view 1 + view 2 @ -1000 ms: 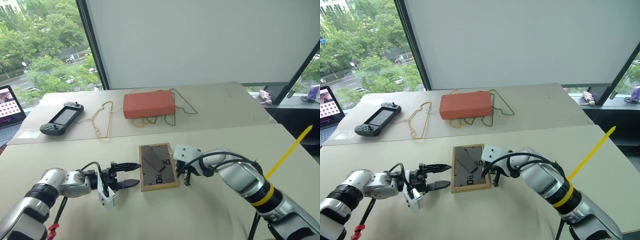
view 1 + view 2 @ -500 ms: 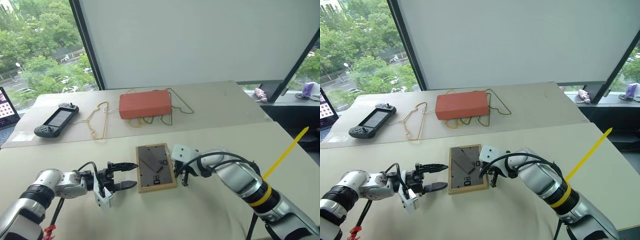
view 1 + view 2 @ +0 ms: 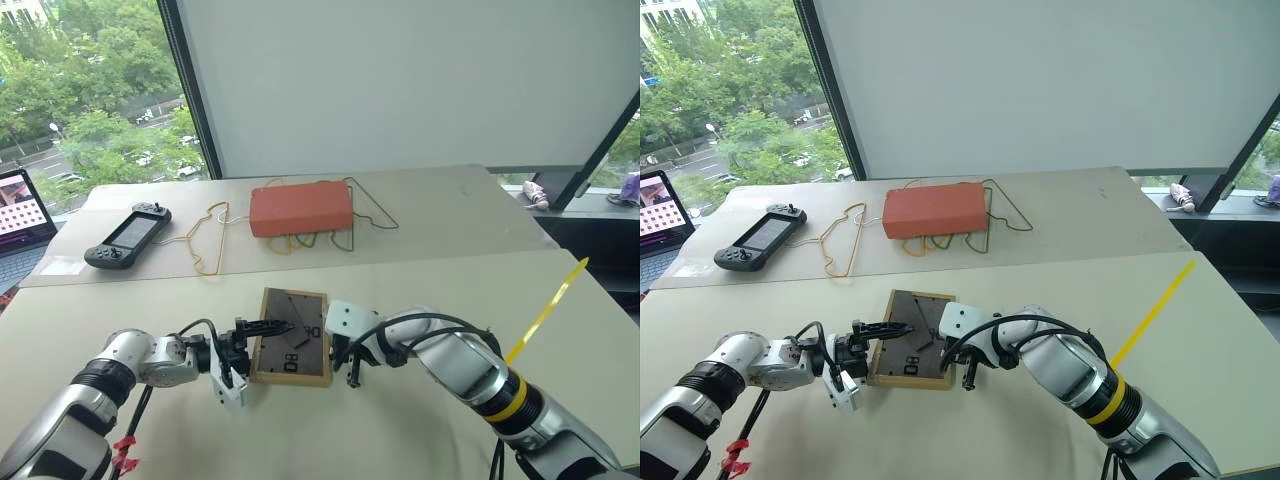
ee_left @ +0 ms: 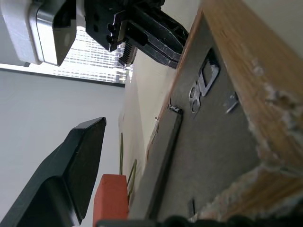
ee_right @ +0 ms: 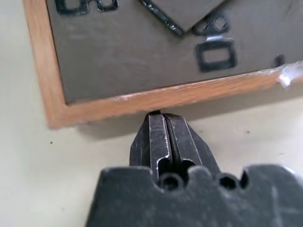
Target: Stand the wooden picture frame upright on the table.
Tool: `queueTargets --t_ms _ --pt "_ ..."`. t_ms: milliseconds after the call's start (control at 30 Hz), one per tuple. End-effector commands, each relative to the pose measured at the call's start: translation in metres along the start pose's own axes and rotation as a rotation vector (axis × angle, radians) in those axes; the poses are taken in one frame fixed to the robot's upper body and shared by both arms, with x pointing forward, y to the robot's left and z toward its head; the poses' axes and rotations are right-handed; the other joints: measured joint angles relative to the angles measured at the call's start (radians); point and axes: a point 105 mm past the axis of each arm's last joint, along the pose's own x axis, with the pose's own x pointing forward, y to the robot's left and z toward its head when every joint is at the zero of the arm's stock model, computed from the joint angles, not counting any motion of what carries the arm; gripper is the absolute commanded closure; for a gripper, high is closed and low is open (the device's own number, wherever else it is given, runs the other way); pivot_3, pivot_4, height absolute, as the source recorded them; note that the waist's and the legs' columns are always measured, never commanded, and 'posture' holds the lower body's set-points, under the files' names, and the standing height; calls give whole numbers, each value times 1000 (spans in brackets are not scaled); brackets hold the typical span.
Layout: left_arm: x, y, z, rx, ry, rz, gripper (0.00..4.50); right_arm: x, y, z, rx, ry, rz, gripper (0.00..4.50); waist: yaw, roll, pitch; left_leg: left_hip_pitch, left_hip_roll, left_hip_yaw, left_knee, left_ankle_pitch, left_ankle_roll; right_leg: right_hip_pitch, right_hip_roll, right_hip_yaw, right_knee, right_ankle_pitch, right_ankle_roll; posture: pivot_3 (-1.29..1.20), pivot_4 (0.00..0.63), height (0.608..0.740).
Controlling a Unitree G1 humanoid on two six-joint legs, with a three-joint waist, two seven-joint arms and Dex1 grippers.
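The wooden picture frame (image 3: 305,350) lies face down on the beige table (image 3: 400,430), dark back panel and folded stand up, slightly skewed. My left gripper (image 3: 268,340) is open and straddles the frame's left edge, its upper finger (image 4: 75,170) over the back panel (image 4: 213,132). On the other side my right gripper (image 3: 351,374) is shut, and its tip (image 5: 160,118) presses against the wooden right edge (image 5: 142,101). In the left wrist view the right gripper (image 4: 156,40) shows beyond the frame's far side.
Behind the frame, on the farther table by the window, lie an orange-red box (image 3: 300,208) on wire hangers (image 3: 210,240), a handheld game console (image 3: 127,236) and a laptop (image 3: 25,205). A yellow strip (image 3: 548,310) sticks up at the right.
The frame has slid left and turned a little, pushed by the shut right gripper. Its left edge now sits between the left gripper's open fingers, which were apart from it before.
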Motion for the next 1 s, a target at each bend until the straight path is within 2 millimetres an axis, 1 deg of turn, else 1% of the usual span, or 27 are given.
queueTargets --t_ms 33,167,300,333,400,467,500,533,600,633,733,800,900,1000 --pt "7 -15 5 -15 -13 -53 168 -1 12 24 -59 -79 38 4500 0 0 0 0 0 0 0 0 0 0 0 0 0 0 0 0 150 740" --pt "-5 -15 4 -42 4 -53 168 -6 3 14 -49 -53 9 4500 0 0 0 0 0 0 0 0 0 -1 0 0 0 -2 3 0 150 740" --pt "-14 -17 11 -59 -11 -81 168 -11 -8 8 -34 -42 -23 4500 -7 0 0 -1 0 0 0 0 0 -2 0 0 0 -1 1 0 150 740" --pt "-16 -18 13 -64 -16 -85 675 -12 -9 7 -33 -40 -28 4500 -11 0 0 -2 0 0 -1 0 0 -2 0 0 -1 0 0 0 150 740" --pt "-20 -19 17 -73 -28 -92 1159 -12 -11 6 -32 -37 -35 4500 -20 0 0 -3 0 0 -1 0 0 -4 0 0 -1 0 0 0 150 740" --pt "-25 -18 19 -74 -26 -91 2030 -14 -14 5 -27 -38 -46 4500 -30 0 0 -4 0 0 -2 0 0 -6 0 0 -2 0 0 0 150 740" --pt "-27 -18 20 -73 -25 -94 2385 -14 -15 5 -23 -39 -49 4500 -30 0 0 -4 0 0 -3 0 0 -6 0 -1 -2 0 0 0 150 740" --pt "-29 -18 21 -75 -24 -98 2622 -15 -16 4 -21 -39 -52 4500 -33 0 0 -4 0 0 -3 0 0 -6 0 -1 -2 0 0 0 150 740" --pt "-33 -19 24 -73 -28 -109 3351 -15 -18 3 -17 -37 -57 4500 -37 0 0 -4 0 0 -4 0 0 -6 0 -1 -3 0 0 0 150 740" --pt "-34 -20 25 -71 -29 -113 3616 -15 -18 3 -15 -36 -58 4500 -39 0 0 -4 0 0 -4 0 0 -6 0 -1 -2 0 0 0 150 740" --pt "-37 -22 23 -71 -14 -125 3625 -16 -20 3 -11 -41 -68 4500 -43 0 0 -4 0 0 -4 0 0 -6 0 -1 -2 0 0 0 150 740" --pt "-37 -22 22 -68 -7 -125 3625 -17 -27 3 -1 -45 -100 4500 -45 0 0 -4 0 0 -4 0 0 -6 0 -1 -2 0 0 0 150 740" --pt "-33 -22 23 -71 -11 -112 3625 -32 -55 8 18 -85 -213 4500 -46 0 0 -4 0 0 -4 0 0 -6 0 -1 -2 0 0 0 150 740" --pt "-32 -23 24 -72 -15 -112 3625 -52 -80 22 63 -176 -292 4500 -46 0 0 -4 0 0 -4 0 0 -6 0 -1 -2 0 0 0 150 740"
